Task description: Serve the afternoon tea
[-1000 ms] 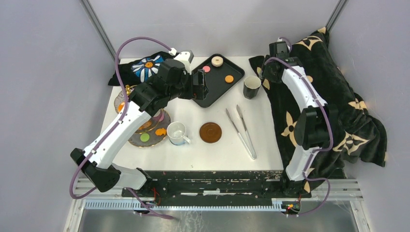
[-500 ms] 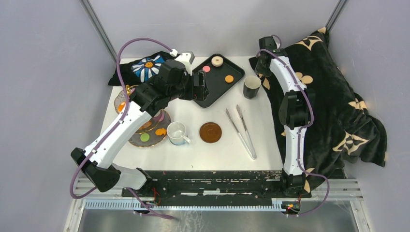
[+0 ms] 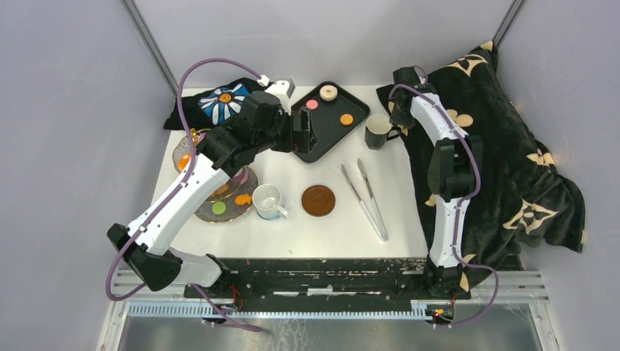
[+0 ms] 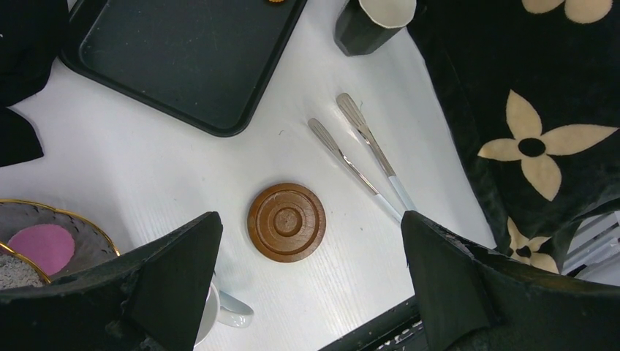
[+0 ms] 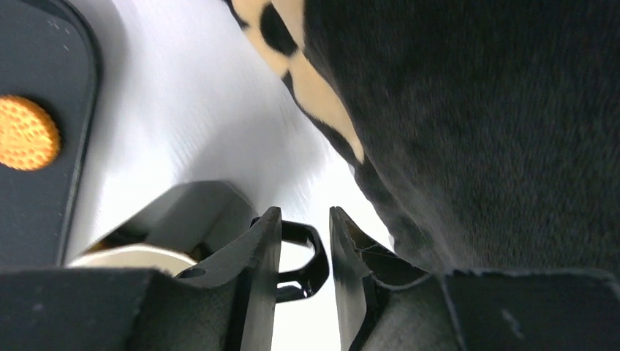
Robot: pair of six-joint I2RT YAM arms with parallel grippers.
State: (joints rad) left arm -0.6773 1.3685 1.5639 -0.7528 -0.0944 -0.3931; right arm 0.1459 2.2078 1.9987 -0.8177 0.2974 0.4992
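The dark cup (image 3: pixel 379 131) stands right of the black tray (image 3: pixel 316 139), its handle (image 5: pixel 313 252) pointing right. My right gripper (image 3: pixel 398 117) (image 5: pixel 305 223) is slightly open and empty, close to that handle. My left gripper (image 3: pixel 301 131) (image 4: pixel 308 241) is wide open and empty, high above the brown saucer (image 3: pixel 319 199) (image 4: pixel 286 221). The white mug (image 3: pixel 267 200) stands left of the saucer. The glass stand (image 3: pixel 191 137) at the left holds green (image 3: pixel 218 208) and orange (image 3: pixel 243 199) pastries. The tray holds a beige ring (image 3: pixel 328 92), a pink pastry (image 3: pixel 312 104) and an orange pastry (image 3: pixel 346 118).
Metal tongs (image 3: pixel 365 191) (image 4: pixel 358 153) lie right of the saucer. The black blanket with tan flowers (image 3: pixel 504 146) covers the table's right side, close behind the right gripper. The black cloth with a blue-white flower (image 3: pixel 219 102) lies at the back left.
My right arm swung from over the blanket to the dark cup, and its jaws now sit by the handle. The cup's handle now shows on its right. The left arm barely moved.
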